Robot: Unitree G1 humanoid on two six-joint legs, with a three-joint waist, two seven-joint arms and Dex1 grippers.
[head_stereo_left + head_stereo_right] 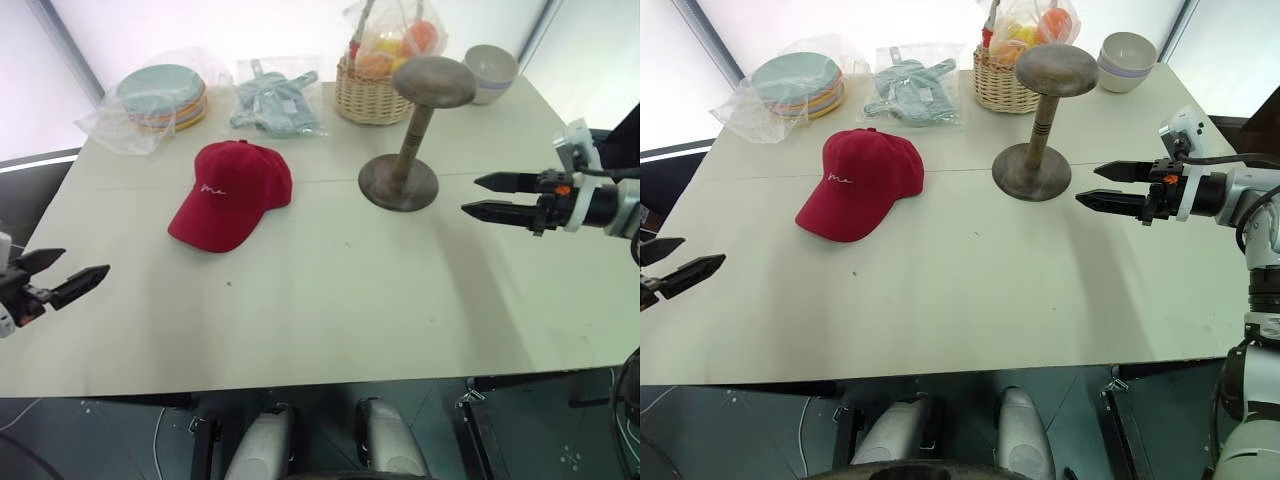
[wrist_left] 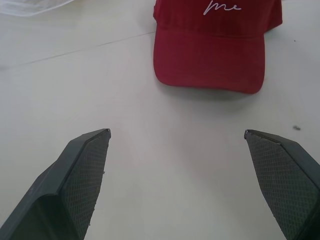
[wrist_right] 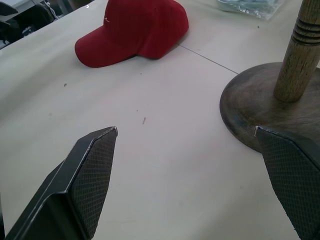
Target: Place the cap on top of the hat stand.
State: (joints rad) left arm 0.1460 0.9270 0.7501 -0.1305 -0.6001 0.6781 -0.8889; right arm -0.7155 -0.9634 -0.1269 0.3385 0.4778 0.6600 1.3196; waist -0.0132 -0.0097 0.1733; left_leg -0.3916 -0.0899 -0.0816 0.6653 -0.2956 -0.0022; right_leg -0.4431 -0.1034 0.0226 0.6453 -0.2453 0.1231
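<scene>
Your red cap (image 1: 232, 192) lies flat on the pale table (image 1: 330, 290), left of centre, brim toward the near-left and the white script on its front facing you. The hat stand (image 1: 415, 130) is upright to the right of it, well apart, its round base on the table and its mushroom top bare. A thin seam line runs across the table between the two.

Your left pincer (image 1: 62, 275) hangs at the table's left edge, near side, fingers spread wide with nothing between them; in the left wrist view the cap's brim sits beyond the fingertips (image 2: 90, 165) with bare table between. Your right pincer (image 1: 492, 196) hovers over the right part of the table, pointing left toward the stand's base, fingers also apart and empty; in the right wrist view one fingertip (image 3: 285, 165) overlaps the base's rim, though you cannot tell whether it touches.

Along the far edge you have a bagged stack of plates (image 1: 160, 98) at the left, some bagged pale blue-green plastic items next, then a woven basket (image 1: 372, 85) with wrapped fruit just behind the stand, and stacked bowls (image 1: 490, 70) at the far-right corner.

The near half of the table is open from the left edge to the right, and so is the stretch between cap and stand. The basket crowds the stand's far side.
</scene>
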